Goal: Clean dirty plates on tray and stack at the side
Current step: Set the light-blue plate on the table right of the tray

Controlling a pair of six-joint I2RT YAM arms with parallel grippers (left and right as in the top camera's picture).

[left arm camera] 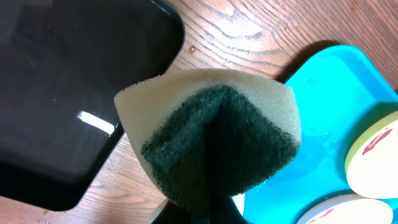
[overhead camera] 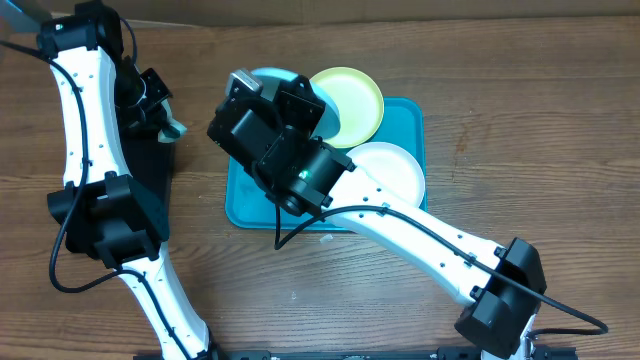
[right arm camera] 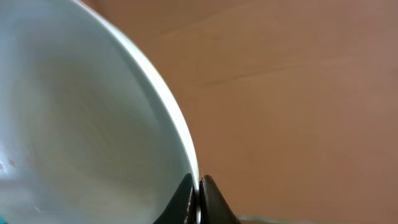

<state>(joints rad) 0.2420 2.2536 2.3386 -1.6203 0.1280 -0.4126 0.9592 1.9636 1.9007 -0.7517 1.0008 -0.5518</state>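
My right gripper [overhead camera: 265,100] is shut on the rim of the pale blue plate [overhead camera: 272,75], which is held tilted over the far left corner of the turquoise tray [overhead camera: 408,118]. In the right wrist view that plate [right arm camera: 81,124] fills the left side, its edge pinched by my gripper [right arm camera: 199,190]. The yellow-green plate [overhead camera: 350,100] and the white plate [overhead camera: 392,168] lie on the tray. My left gripper [overhead camera: 163,115] is shut on a folded green and cream sponge [left arm camera: 211,130], left of the tray [left arm camera: 329,106]. Two plates with red smears [left arm camera: 373,152] [left arm camera: 336,211] show at the right.
A black rectangular tray [overhead camera: 150,185] [left arm camera: 62,93] lies on the wooden table under the left arm. Bare wood [overhead camera: 520,120] stretches right of the turquoise tray. The right arm [overhead camera: 420,235] crosses the table in front of the tray.
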